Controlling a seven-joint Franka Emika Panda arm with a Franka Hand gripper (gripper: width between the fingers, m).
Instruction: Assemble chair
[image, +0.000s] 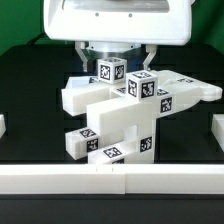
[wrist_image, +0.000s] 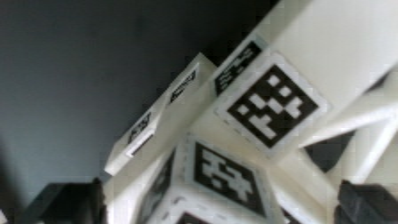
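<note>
Directly above the assembly hangs the tool (image: 118, 57), its two dark fingers (image: 89, 55) spread wide on either side of the topmost tagged block, with a visible gap at each side; nothing is gripped between them. In the wrist view a dark fingertip (wrist_image: 71, 200) shows at the picture's edge, clear of the white plastic.

Below it stands the chair (image: 120, 110), a cluster of white blocky plastic parts carrying small black-and-white square tags, resting on the black table (image: 30, 100) about the middle of the work area. Its upper cube rises between the fingers. One bar juts toward the exterior view's left, and a slotted frame reaches out toward the exterior view's right. Lower blocks with tags project toward the camera.

A low white rail (image: 110, 181) runs along the near edge of the table, with a seam near its middle, just in front of the lowest chair block. Short white border pieces (image: 217, 130) stand at the exterior view's right and left margins. Open black surface lies on both sides of the chair, wider at the left. The broad glossy white arm housing (image: 120, 20) fills the space overhead, and a green backdrop (image: 20, 25) lies behind.
</note>
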